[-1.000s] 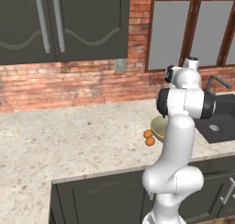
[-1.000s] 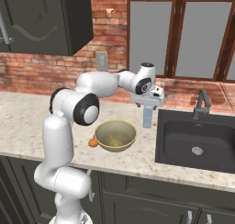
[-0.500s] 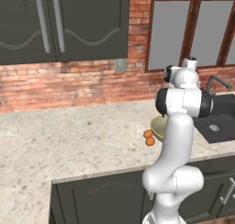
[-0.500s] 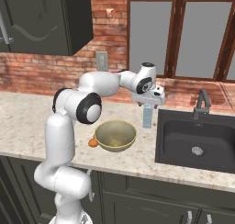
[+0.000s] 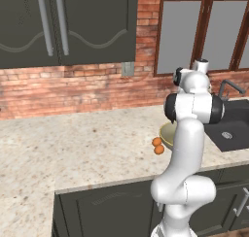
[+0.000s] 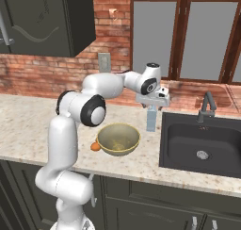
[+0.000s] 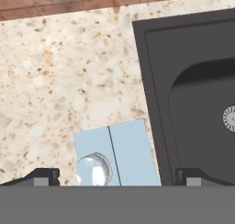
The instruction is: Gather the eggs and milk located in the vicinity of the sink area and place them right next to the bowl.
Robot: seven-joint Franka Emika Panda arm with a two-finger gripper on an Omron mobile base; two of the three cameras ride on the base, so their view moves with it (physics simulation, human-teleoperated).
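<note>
Tool (image 6: 151, 107) wide open above the milk (image 6: 151, 119), holding nothing
Milk stands on the desk (image 6: 28, 125) just beside the sink's (image 6: 202, 144) left rim, bare desk behind; eggs (image 5: 157, 145) touch the bowl (image 6: 118, 139)

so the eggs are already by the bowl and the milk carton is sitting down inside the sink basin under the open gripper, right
Not quite: the milk carton stands on the counter beside the sink, not in its basin, as the right base view shows. The eggs lie by the bowl, and the gripper is open above the carton.
</note>
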